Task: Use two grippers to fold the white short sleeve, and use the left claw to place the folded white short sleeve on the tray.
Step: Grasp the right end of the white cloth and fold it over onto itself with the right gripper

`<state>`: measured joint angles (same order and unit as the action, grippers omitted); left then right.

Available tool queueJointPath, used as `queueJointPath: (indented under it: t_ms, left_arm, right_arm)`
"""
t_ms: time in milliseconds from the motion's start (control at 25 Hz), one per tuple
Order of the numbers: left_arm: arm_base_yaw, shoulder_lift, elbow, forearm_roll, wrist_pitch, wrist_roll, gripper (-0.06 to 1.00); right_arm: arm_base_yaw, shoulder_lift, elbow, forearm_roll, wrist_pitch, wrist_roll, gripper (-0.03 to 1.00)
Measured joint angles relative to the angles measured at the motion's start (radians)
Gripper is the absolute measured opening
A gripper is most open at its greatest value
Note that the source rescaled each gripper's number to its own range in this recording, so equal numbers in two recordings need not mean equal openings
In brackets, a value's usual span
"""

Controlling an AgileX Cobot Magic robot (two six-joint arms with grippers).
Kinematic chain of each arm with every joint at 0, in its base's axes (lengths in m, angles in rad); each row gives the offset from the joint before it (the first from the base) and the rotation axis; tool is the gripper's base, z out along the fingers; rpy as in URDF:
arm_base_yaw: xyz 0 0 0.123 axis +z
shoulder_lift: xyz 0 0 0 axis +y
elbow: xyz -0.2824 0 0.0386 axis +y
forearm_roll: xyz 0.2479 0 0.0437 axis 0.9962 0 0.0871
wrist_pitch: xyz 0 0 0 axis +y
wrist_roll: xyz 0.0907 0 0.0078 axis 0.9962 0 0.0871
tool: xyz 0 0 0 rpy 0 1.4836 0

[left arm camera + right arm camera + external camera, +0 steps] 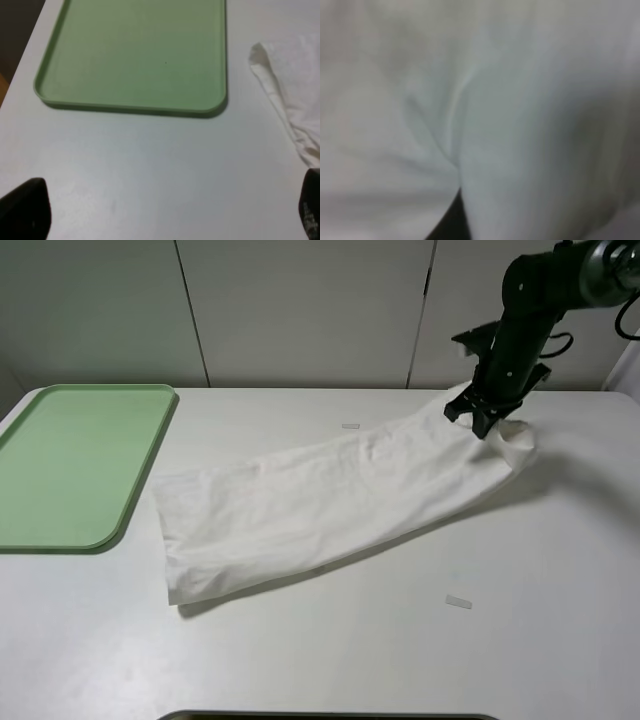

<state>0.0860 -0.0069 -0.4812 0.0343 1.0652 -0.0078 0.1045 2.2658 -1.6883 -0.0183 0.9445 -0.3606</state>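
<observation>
Exterior high, right gripper [487, 412] pinching white short sleeve [320, 500], left gripper [167, 209] (wrist view) spread wide.

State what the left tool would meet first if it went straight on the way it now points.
Probably the bare table, just short of the tray; depth is unclear. The left tool is open, and the white short sleeve lies off to one side.

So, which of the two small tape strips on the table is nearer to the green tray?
The tape strip behind the white T-shirt, near its far edge; the other strip lies in front, farther right.
</observation>
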Motion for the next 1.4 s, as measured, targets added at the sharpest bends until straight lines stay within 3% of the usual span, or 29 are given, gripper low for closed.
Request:
queueJointPath:
  t_ms: [40,240,280,520,720,920,1120,1200,1360,1400]
  left_arm:
    - [0.0,0.0,0.0,0.0,0.0,0.0,1.0]
    - [0.0,0.0,0.0,0.0,0.0,0.0,1.0]
    - [0.0,0.0,0.0,0.0,0.0,0.0,1.0]
    - [0.0,0.0,0.0,0.0,0.0,0.0,1.0]
    - [0.0,0.0,0.0,0.0,0.0,0.0,1.0]
    - [0.0,0.0,0.0,0.005,0.0,0.0,1.0]
    - [0.0,0.0,0.0,0.038,0.0,0.0,1.0]
    - [0.0,0.0,0.0,0.095,0.0,0.0,1.0]
    - [0.0,0.0,0.0,0.125,-0.005,0.0,1.0]
    - [0.0,0.0,0.0,0.127,-0.008,0.0,1.0]
  right_arm:
    - [0.042,-0.062,0.0,-0.112,-0.004,0.095,0.08]
    - [0.079,-0.115,0.0,-0.178,-0.008,0.163,0.08]
    - [0.129,-0.173,0.0,-0.229,-0.004,0.241,0.08]
    - [0.223,-0.205,0.0,-0.248,0.077,0.33,0.08]
    - [0.271,-0.205,0.0,-0.228,0.107,0.361,0.08]
    - [0.367,-0.205,0.0,-0.095,0.143,0.361,0.08]
    - [0.384,-0.205,0.0,-0.06,0.15,0.361,0.08]
    - [0.39,-0.193,0.0,-0.018,0.162,0.361,0.08]
    - [0.39,-0.176,0.0,0.018,0.167,0.361,0.14]
    - [0.39,-0.171,0.0,0.032,0.167,0.35,0.2]
